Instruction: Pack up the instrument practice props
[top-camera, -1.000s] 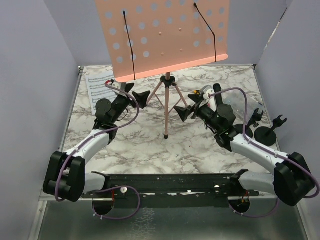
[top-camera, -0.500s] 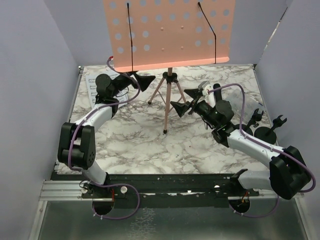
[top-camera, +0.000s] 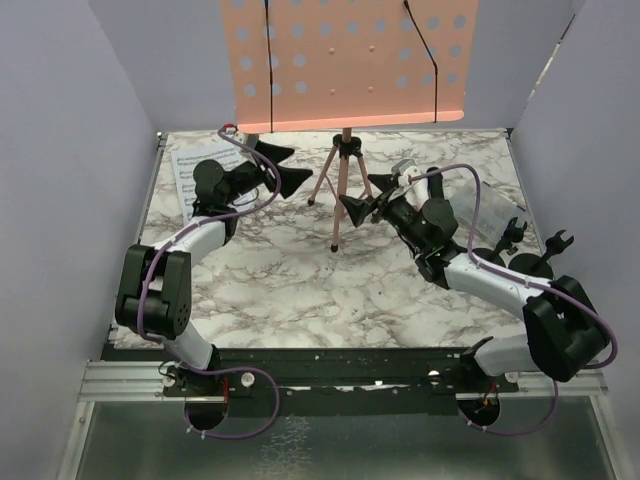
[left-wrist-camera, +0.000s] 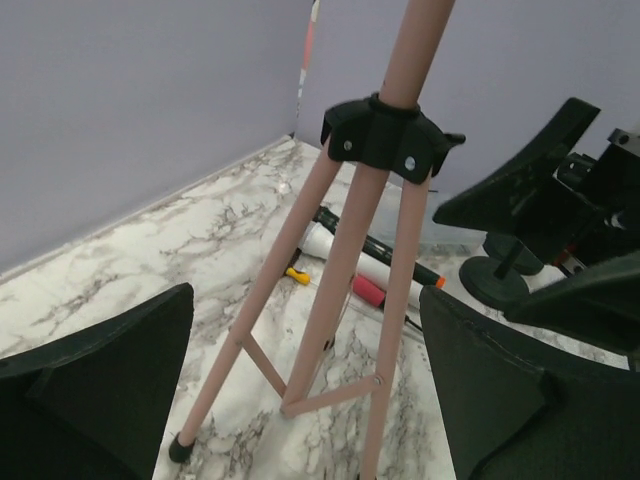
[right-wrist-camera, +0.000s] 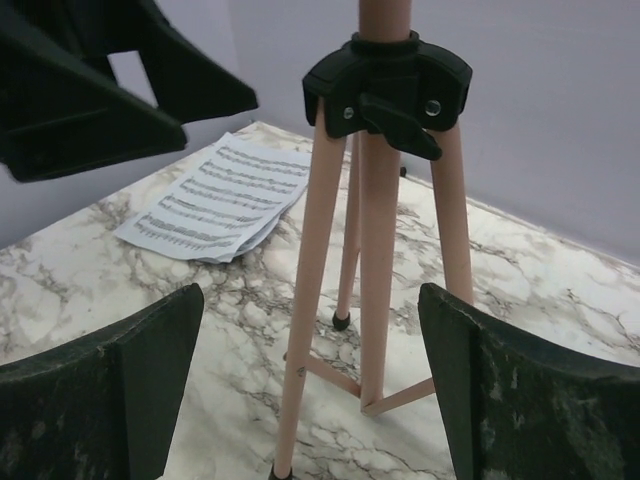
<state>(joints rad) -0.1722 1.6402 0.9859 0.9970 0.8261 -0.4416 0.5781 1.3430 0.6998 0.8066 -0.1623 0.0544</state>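
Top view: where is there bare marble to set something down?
The middle of the table's near half, from the stand's front foot to the near edge, is bare. Crowded: sheet music back left; holders and clear box at right.

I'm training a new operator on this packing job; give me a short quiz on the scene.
1. True or false: the left gripper and right gripper are both open.
2. What stands between them? A) a clear box B) the pink music stand's tripod C) a round-based holder
3. Where do the sheet-music pages lie?
Key: 1 true; 2 B; 3 flat on the marble tabletop, far-left corner.
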